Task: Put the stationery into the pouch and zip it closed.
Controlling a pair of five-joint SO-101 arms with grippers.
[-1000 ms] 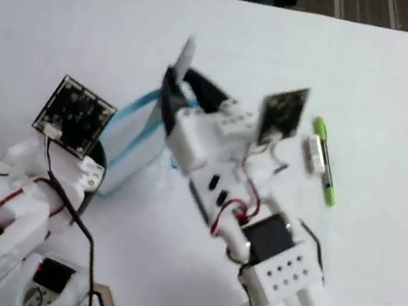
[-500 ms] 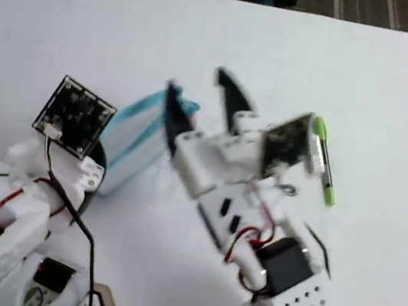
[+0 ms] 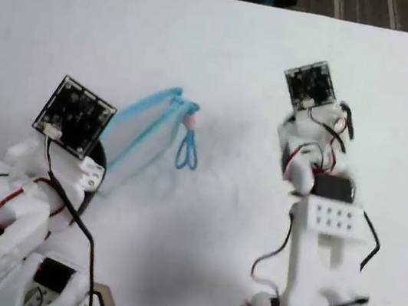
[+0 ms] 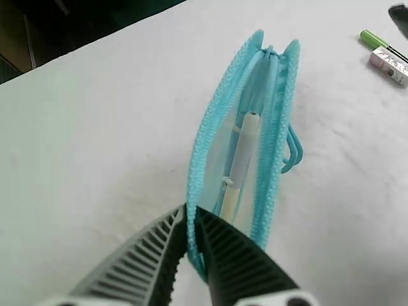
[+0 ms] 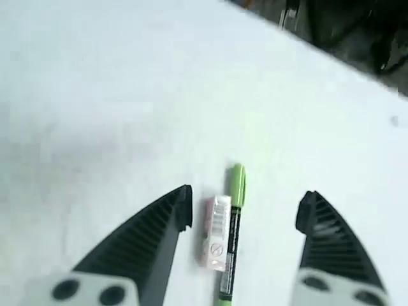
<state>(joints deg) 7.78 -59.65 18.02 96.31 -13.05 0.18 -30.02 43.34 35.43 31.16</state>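
white tabletop (image 3: 252, 44) stretched under both arms, with a dark floor past its far edge. on it the pouch (image 4: 220, 127) lay on its side, light blue, with see-through walls and woven blue zipper bands. its zip was undone: the two bands stood apart along most of their length and met only at the end away from the left gripper (image 4: 190, 233). inside, a white pen (image 4: 239, 162) lay lengthwise between the bands, its clip visible. a blue cord loop (image 4: 292, 150) hung off the closed end and rested on the table; in the high view that loop (image 3: 187, 152) sat just beside a small pinkish bead (image 3: 190, 120). the left gripper's ribbed fingers were pressed together on the near band of the pouch, pinching it. well apart from the pouch, toward the right arm (image 3: 318, 194), a green marker (image 5: 233, 229) and a small white block (image 5: 217, 233) with a printed sleeve lay side by side, touching or nearly so. the right gripper (image 5: 247, 199) hung above them with its fingers spread wide, holding nothing, both items between its tips.
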